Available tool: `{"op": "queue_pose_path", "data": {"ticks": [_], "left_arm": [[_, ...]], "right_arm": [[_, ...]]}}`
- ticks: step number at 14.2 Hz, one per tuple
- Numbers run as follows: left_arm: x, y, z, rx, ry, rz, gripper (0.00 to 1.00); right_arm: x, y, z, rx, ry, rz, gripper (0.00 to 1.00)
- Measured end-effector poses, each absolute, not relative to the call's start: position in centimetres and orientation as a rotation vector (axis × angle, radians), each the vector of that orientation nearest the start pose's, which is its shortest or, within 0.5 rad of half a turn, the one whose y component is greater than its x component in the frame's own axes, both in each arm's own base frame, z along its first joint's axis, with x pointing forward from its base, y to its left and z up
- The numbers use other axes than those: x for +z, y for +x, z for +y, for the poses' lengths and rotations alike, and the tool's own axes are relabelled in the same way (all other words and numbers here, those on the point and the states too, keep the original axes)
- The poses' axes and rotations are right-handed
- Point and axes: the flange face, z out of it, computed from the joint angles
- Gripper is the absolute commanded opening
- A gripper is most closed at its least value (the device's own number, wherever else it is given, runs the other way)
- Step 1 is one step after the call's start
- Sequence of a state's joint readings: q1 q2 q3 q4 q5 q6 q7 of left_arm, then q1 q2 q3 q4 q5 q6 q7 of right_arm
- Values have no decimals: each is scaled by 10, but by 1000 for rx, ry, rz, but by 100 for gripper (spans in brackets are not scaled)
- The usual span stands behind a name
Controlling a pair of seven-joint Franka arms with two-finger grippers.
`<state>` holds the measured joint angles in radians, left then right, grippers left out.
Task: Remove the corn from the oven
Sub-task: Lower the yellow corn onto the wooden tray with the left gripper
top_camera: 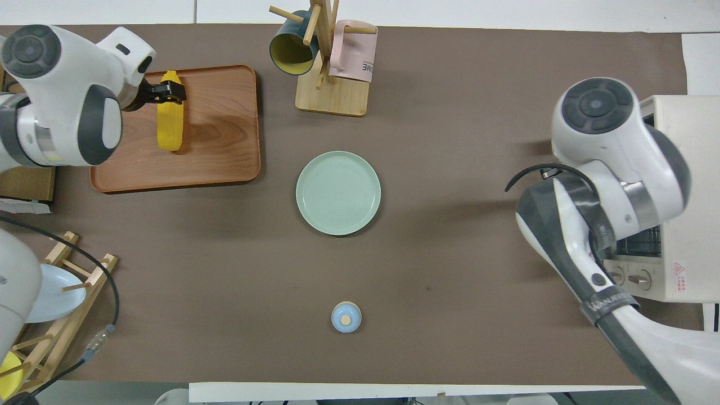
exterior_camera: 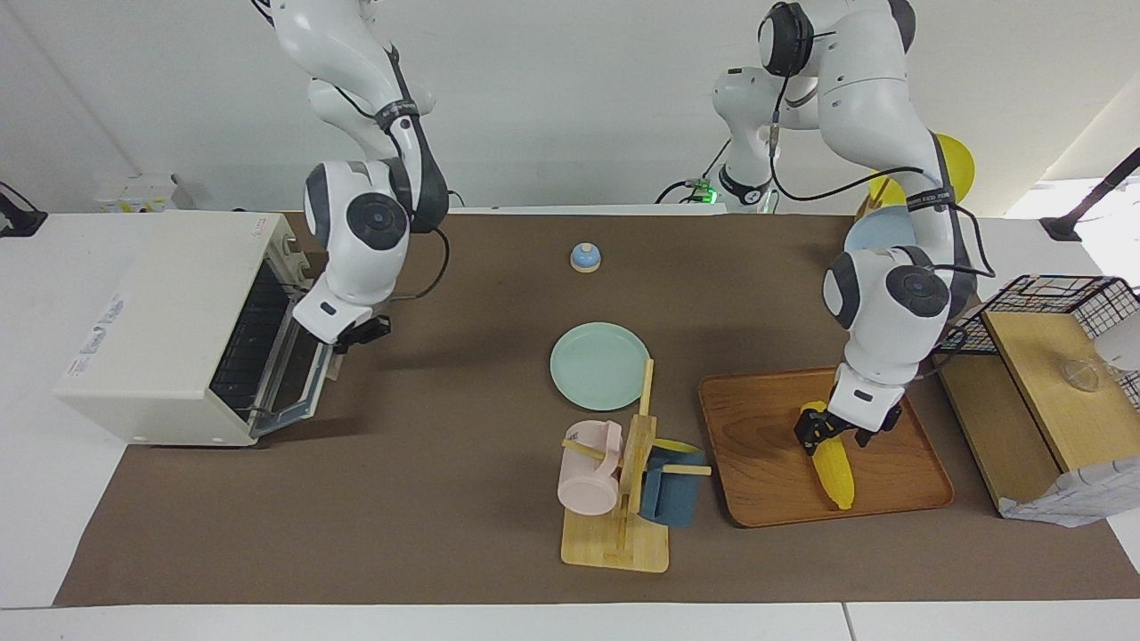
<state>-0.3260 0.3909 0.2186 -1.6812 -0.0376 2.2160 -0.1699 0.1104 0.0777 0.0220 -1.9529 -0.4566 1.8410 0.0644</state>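
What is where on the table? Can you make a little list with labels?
corn: lying on the wooden tray
left gripper: at the corn's end, fingers around it
oven: door open, at the right arm's end
right gripper: in front of the oven
green plate: mid-table
mug rack: beside the tray

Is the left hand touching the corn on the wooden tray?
Touching. In the facing view the left hand has its fingers on either side of the corn's upper end, and the corn lies on the wooden tray.
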Motion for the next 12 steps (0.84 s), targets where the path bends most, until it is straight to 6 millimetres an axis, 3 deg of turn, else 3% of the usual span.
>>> {"op": "queue_pose_path", "data": {"ticks": [1, 2, 3, 5, 7, 10, 12], "left_arm": [[429, 659, -73, -183, -3111, -134, 100], [472, 643, -55, -110, -3121, -173, 100], [513, 624, -40, -50, -3131, -196, 100], [580, 581, -23, 34, -3154, -198, 100], [618, 550, -19, 48, -3175, -150, 100], [626, 541, -22, 54, -3182, -95, 100], [620, 544, -27, 74, -3178, -79, 100]], "right_arm": [[445, 552, 17, 287, -3543, -392, 26], [456, 548, 1, 298, -3525, -344, 54], [466, 545, -9, 297, -3486, -274, 95], [495, 544, -20, 263, -3354, -106, 100], [533, 545, -38, 227, -3242, -16, 100], [592, 537, -61, 214, -3182, 20, 100], [610, 534, -61, 198, -3179, 21, 100]]}}
